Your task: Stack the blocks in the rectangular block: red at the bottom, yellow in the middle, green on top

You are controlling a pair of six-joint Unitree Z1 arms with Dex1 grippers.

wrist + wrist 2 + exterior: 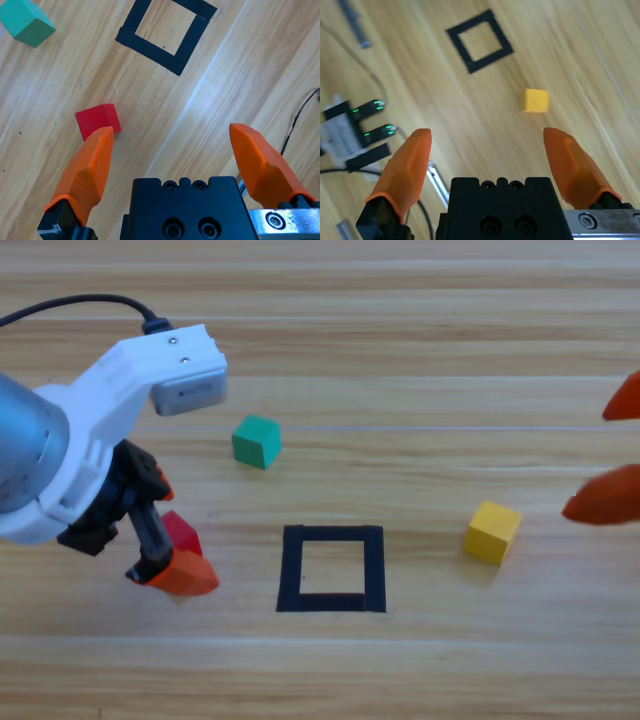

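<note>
I have the left gripper low in the lower left of the high view, jaws spread wide and holding nothing. The red cube lies just beside one jaw's tip in the left wrist view, outside the span of the jaws, not between them. The tape rectangle, in the lower middle of the high view, has only bare wood in its centre, so I judge no block placed yet.

The green cube sits up and left of the rectangle; the yellow cube sits to its right, clear of the tape.

The right gripper waits at the right edge of the high view, jaws apart and empty.

Risk: if I close or descend from here, the near jaw would likely push the red cube aside or land on its top edge, since the cube is off to one side. I would need to shift toward it first.

Open room: bare table lies between red cube and rectangle, so the carry path looks free. Green is well apart from that line. The rectangle is only somewhat wider than a cube, so placement leaves little margin.
</note>
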